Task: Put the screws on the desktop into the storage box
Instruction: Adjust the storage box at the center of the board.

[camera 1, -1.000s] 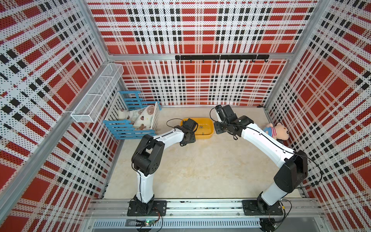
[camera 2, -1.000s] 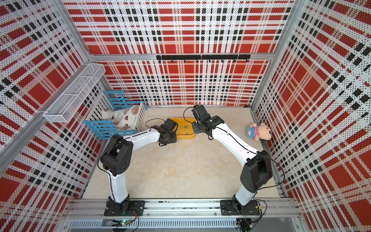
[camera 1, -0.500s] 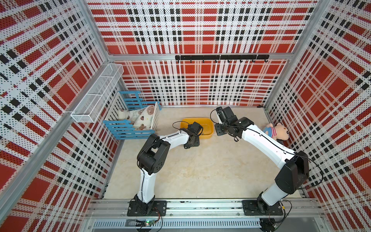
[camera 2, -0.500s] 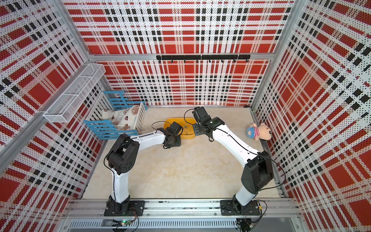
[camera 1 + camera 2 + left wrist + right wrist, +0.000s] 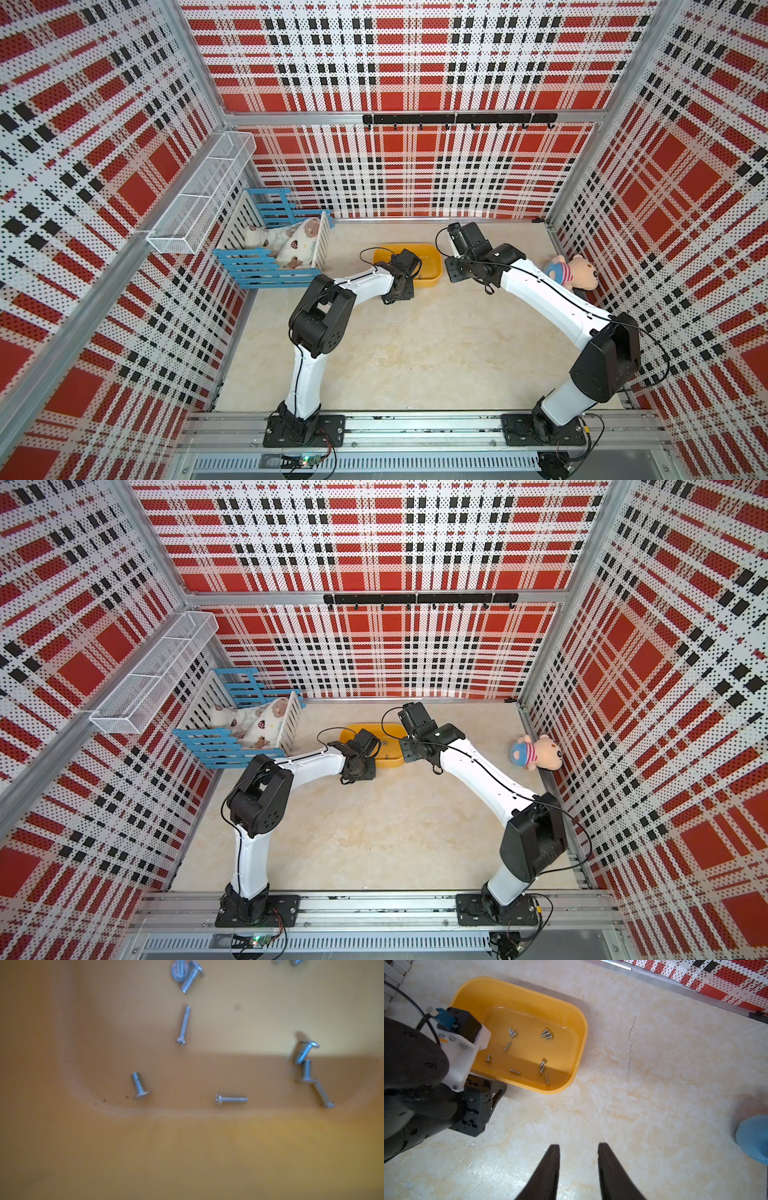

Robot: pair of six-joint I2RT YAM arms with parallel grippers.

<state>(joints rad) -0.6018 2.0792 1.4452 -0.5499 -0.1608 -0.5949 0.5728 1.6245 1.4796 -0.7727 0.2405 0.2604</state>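
Screws (image 5: 515, 1071) first: where do they lie?

All that I can see lie inside the storage box (image 5: 529, 999), loose on its floor. There are about a dozen: two small heaps toward its far wall, with singles and a string of three toward the wall on the robot's side. The left wrist view shows several close up, some lying flat.

Any outside the box, on the desktop (image 5: 654, 1084)?

None that I can make out, though something so small could hide under an arm. I judge the job done or nearly so.

Why is the left gripper (image 5: 497, 1093) against the box?

It sits low at the box's robot-side wall, and its wrist camera looks onto the box's floor. That fits a release from low down, so a screw cannot bounce out. Its fingers are hidden, so I cannot tell how wide they stand or whether they carry anything.

And the right gripper (image 5: 578, 1145)?

It is near the box, off the corner on the right arm's side, above bare desktop. The jaws stand partly apart with nothing between them. I read it as waiting clear so that the two arms do not meet over the box.

What could go wrong?

The left arm could nudge the light box when it pulls away.
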